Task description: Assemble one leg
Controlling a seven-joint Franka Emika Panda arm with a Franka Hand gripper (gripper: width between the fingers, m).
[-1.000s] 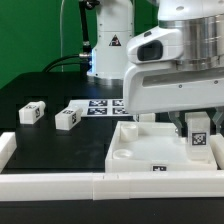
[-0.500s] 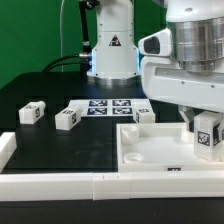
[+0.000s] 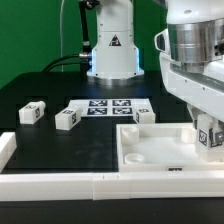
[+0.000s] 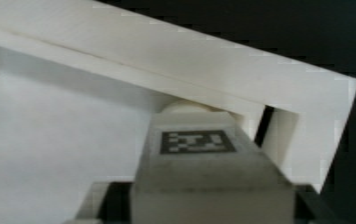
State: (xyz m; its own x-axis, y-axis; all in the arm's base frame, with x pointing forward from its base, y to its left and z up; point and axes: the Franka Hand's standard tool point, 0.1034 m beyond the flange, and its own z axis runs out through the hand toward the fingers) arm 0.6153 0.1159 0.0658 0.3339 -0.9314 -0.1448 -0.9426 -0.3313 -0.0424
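My gripper [image 3: 211, 135] is shut on a white leg [image 3: 211, 138] with a square marker tag and holds it over the corner of the large white square panel [image 3: 150, 145] at the exterior view's right. In the wrist view the leg [image 4: 201, 160] sits between my fingers, its tagged face up, above the panel's raised rim [image 4: 175, 70] and a round corner socket [image 4: 196, 103]. Three more legs lie on the black table: two at the exterior view's left [image 3: 33, 113] [image 3: 67, 118] and one behind the panel [image 3: 145, 115].
The marker board [image 3: 110, 106] lies flat behind the panel. A low white wall [image 3: 60, 185] runs along the table's front edge, with a short piece [image 3: 6, 148] at the left. The arm's base [image 3: 112, 50] stands at the back.
My gripper with the leg has moved toward the exterior view's right, from over the panel's right side to its right corner. The loose legs have not moved.
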